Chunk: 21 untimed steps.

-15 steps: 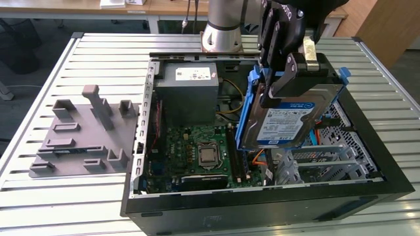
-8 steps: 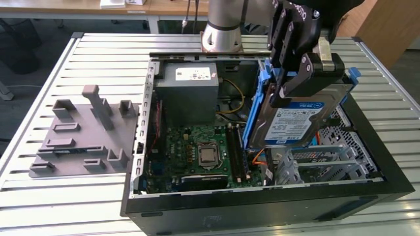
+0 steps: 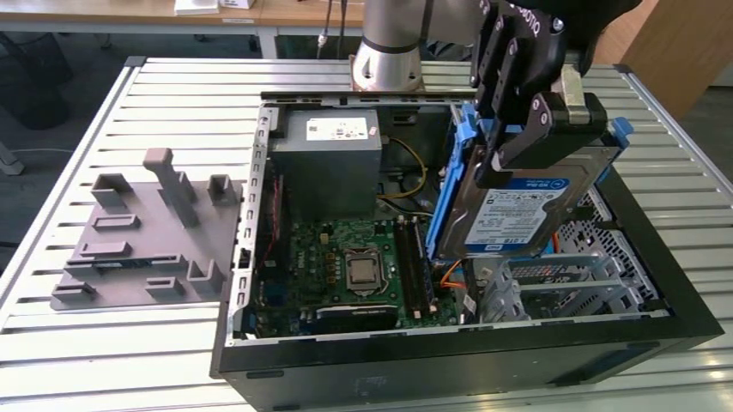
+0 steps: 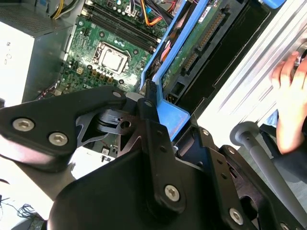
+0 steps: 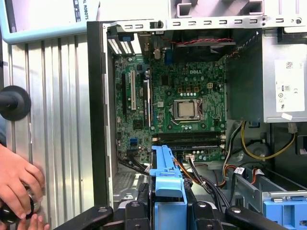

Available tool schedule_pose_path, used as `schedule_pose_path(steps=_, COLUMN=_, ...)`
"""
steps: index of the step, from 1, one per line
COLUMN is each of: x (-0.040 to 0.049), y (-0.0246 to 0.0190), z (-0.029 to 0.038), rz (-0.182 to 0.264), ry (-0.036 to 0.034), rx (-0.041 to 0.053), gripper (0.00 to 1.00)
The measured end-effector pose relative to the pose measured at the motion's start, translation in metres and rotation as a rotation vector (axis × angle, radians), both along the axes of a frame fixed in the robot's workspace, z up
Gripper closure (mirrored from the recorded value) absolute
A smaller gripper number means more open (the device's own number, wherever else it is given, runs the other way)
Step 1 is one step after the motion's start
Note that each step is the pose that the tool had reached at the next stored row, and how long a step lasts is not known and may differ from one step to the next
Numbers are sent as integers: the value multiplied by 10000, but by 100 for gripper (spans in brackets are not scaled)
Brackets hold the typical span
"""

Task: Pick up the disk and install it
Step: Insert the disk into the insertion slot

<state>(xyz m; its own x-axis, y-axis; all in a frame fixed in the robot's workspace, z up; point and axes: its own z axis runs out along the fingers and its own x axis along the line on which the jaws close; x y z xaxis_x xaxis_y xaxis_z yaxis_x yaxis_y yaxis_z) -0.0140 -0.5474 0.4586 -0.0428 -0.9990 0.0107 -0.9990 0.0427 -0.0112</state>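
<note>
The disk (image 3: 521, 210), a hard drive with a blue-and-white label and blue side rails (image 3: 449, 184), hangs off the surface in the gripper (image 3: 550, 137). The fingers are clenched across its upper end. It sits steeply tilted, label toward the exterior view's camera, its lower end dipping into the open computer case (image 3: 458, 365) at the exterior view's right. In the second wrist view its green circuit side (image 4: 192, 48) and connectors face the far side. In the first wrist view one rail (image 5: 168, 177) juts forward between the fingers.

Judged from this, picking up is done and installing is in hand: the drive is over its destination but not seated. The drive cage (image 3: 572, 287) lies just beside and below its lower end; whether they touch I cannot tell. Seating it likely calls for matching the tilt to the cage's guides, lining up both rails, and keeping clear of the cables (image 3: 452, 279) bunched near that lower corner.

The case lies on its side, lid off, on a slatted table (image 3: 115, 343). It holds the motherboard (image 3: 343, 257) with its processor (image 3: 364, 271), a grey power supply (image 3: 332, 163) at the far end, the cables and the cage, whose visible slots are bare metal. A grey fixture (image 3: 149, 232) rests on the table at the exterior view's left, well apart. A person's hand (image 5: 17, 184) rests at the table's edge beyond the case wall.
</note>
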Motion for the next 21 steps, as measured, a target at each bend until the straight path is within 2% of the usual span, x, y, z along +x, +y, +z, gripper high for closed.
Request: schedule_pose_path(steps=21, x=72, y=0, z=0, rz=0, ry=1, rx=0, gripper=64)
